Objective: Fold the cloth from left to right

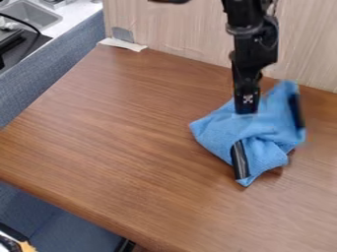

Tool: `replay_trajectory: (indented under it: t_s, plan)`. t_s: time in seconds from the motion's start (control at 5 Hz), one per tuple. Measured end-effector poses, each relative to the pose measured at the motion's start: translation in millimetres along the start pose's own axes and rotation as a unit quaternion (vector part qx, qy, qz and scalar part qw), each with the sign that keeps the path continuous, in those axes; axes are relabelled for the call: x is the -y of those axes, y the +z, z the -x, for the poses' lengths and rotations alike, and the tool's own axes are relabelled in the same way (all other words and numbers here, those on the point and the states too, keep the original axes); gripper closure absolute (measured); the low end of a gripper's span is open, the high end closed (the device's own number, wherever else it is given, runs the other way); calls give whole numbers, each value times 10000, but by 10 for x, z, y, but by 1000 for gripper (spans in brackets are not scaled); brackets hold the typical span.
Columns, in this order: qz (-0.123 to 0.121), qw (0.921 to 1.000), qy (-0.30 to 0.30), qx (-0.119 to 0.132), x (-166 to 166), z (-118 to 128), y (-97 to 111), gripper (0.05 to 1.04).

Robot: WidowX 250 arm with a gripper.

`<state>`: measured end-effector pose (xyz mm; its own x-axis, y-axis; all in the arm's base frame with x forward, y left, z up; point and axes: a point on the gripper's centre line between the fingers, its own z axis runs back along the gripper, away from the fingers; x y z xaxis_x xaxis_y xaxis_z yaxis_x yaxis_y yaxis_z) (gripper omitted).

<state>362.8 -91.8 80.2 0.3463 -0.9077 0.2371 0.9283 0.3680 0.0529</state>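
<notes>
The black gripper (268, 137) is low over the right part of the table, coming down from the top edge. Its two fingers stand wide apart, one over the front part of the blue cloth (217, 129) and the other near its right edge. Folds of cloth bunch up between and around them. The cloth lies rumpled, with one corner pointing left, one toward the front and one up at the back right. Part of it is hidden behind the gripper, and whether the fingertips press on it I cannot tell.
The brown wooden table (125, 138) extends left and forward of the cloth. A pale wood-grain wall (171, 24) stands along its back edge. White paper (122, 44) lies at the back left corner. Beyond a blue-grey partition (62, 64) is a metal sink (33, 14).
</notes>
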Motion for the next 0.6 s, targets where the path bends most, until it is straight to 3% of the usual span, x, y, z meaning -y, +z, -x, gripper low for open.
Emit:
replay_trajectory:
  t_s: [0.2,0.4,0.6]
  plan:
    - [-80,9998,-42,203,12,-18,274,84]
    - [-561,9972,-122,476,13,-14,686,84]
    - [-601,9968,-152,496,15,-19,715,84]
